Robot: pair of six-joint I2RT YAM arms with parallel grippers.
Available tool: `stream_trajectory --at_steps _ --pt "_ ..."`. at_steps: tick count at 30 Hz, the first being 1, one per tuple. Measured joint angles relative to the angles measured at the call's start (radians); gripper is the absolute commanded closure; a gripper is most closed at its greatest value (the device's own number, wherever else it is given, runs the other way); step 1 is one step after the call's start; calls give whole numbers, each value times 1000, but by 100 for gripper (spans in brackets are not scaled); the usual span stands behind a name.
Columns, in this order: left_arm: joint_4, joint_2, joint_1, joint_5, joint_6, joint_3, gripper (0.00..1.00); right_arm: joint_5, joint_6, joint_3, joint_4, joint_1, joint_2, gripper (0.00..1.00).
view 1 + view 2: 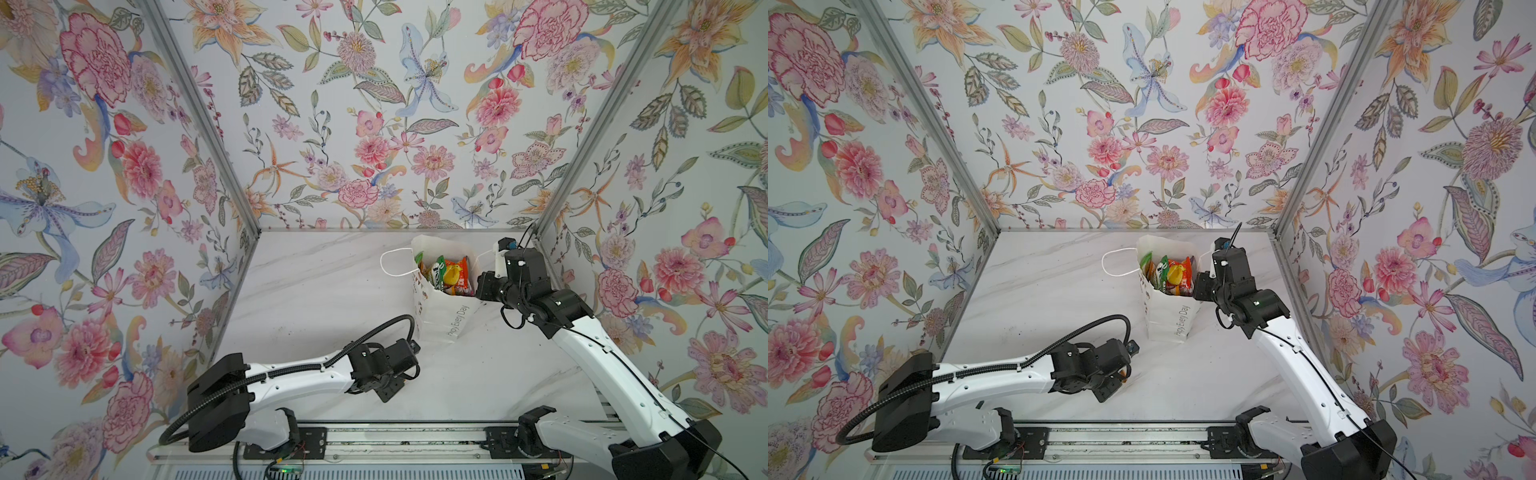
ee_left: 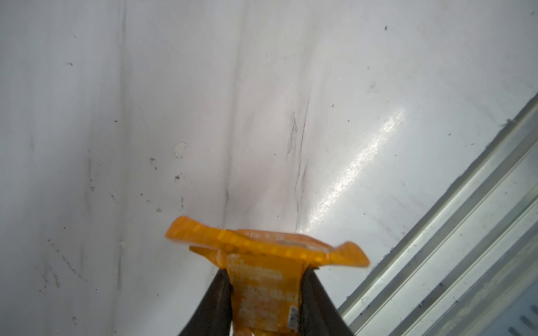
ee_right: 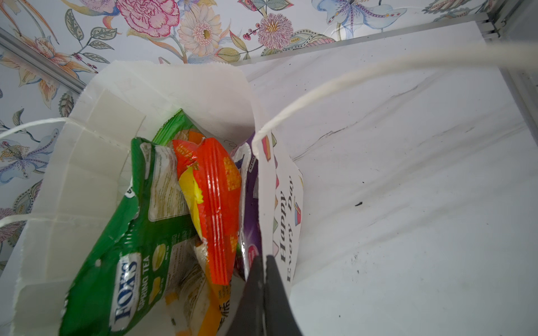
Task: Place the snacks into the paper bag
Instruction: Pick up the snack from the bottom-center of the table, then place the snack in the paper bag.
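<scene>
one white paper bag [image 1: 440, 320] stands upright at about 1 o'clock on the marble table [image 1: 316, 291]. it has two cord handles [image 1: 392, 262], one on its 9 o'clock side and one on its 3 o'clock side. at least five snack packets show in its mouth: a green fox's spring tea bag [image 3: 131, 232], a second green packet [image 3: 180, 125], a red-orange sachet [image 3: 221, 203], a purple pack [image 3: 252, 227] and an orange packet [image 3: 212, 311] low down. the right gripper [image 3: 263, 261] is clenched on the bag's rim at 3 o'clock. the left gripper [image 2: 266, 272], at the bag's 7 o'clock, grasps one orange-wrapped bar [image 2: 262, 247].
</scene>
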Motion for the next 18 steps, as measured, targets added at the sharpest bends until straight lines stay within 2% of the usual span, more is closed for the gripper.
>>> stream_trajectory --at_steps 4,9,18 --pt "-2 -92 0 -38 1 72 84 0 0 0 0 0 0 100" --pt "43 -163 4 -107 24 248 85 0 0 1 0 1 0 100" --pt "183 -122 62 -178 64 516 84 -3 0 7 -3 10 1 100"
